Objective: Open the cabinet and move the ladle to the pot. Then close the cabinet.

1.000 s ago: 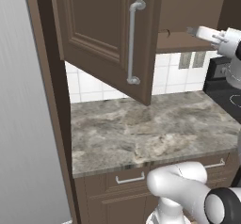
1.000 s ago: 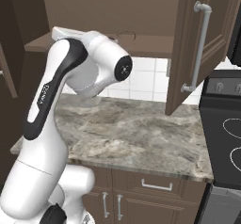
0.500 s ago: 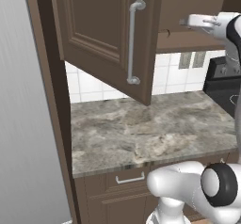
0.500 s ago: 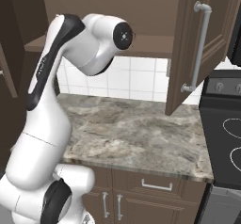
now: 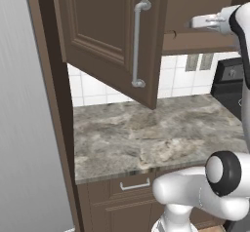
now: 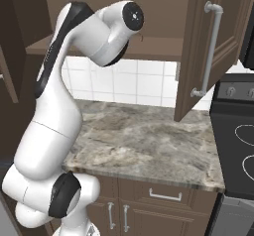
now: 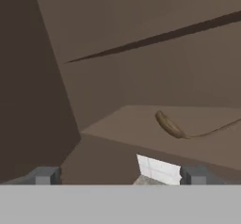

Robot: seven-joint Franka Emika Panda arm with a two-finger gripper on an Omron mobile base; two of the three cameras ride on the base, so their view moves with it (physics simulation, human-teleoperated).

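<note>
Hand view: ladle (image 7: 170, 125) lies on cabinet (image 7: 141, 77) shelf, untouched | fingers (image 7: 44, 175) apart, empty | step: reach for ladle | next: advance, straddle handle, close.

**Kitchen corner in brown wood and grey stone**

A mottled grey-brown marble countertop (image 5: 146, 133) runs over dark brown lower cabinets with short silver handles (image 6: 163, 196). White square wall tiles (image 6: 124, 84) line the far wall. A black stove with ringed burners (image 6: 238, 146) sits at right; a tall grey panel (image 5: 24, 128) stands left.
</note>
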